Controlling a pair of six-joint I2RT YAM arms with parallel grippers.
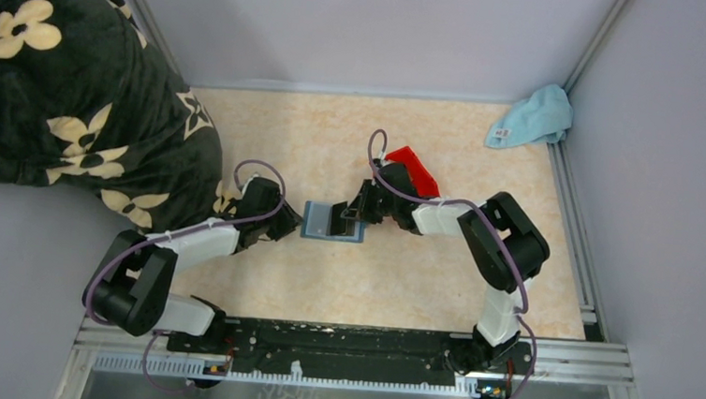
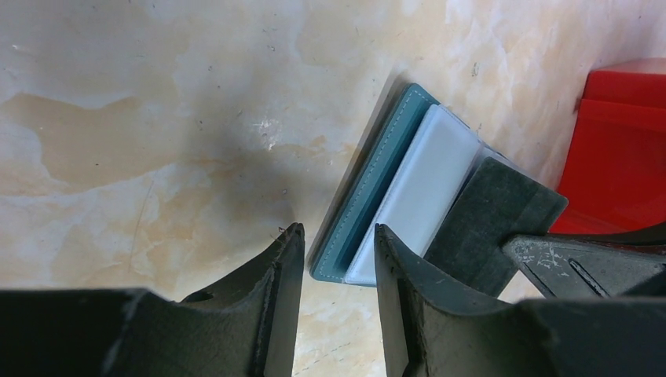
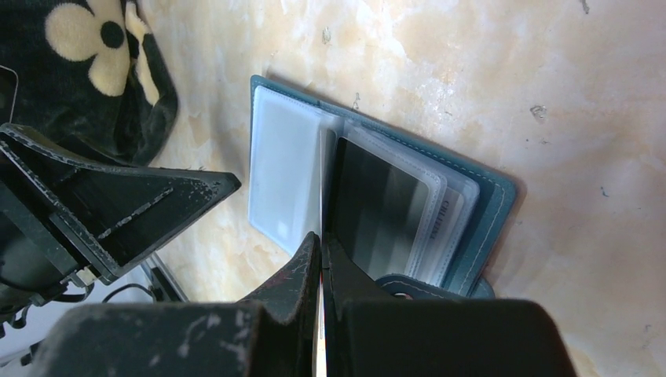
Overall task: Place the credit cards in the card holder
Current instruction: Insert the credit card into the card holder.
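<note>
Right end effector [image 3: 320,243] clenched on dark credit card [image 3: 377,204], tip over open card holder [image 3: 496,208] on desk [image 1: 288,139], long axis L-R btwn arms. Left end effector [image 2: 338,229] released, empty, at holder's L edge.

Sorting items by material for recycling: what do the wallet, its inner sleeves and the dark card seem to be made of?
The wallet looks like teal leather or an imitation, matte, with stitching along its edge. The sleeves look like soft clear plastic, slightly frosted and shiny. The card is probably stiff plastic, dark grey with a banded sheen, though that is uncertain.
</note>
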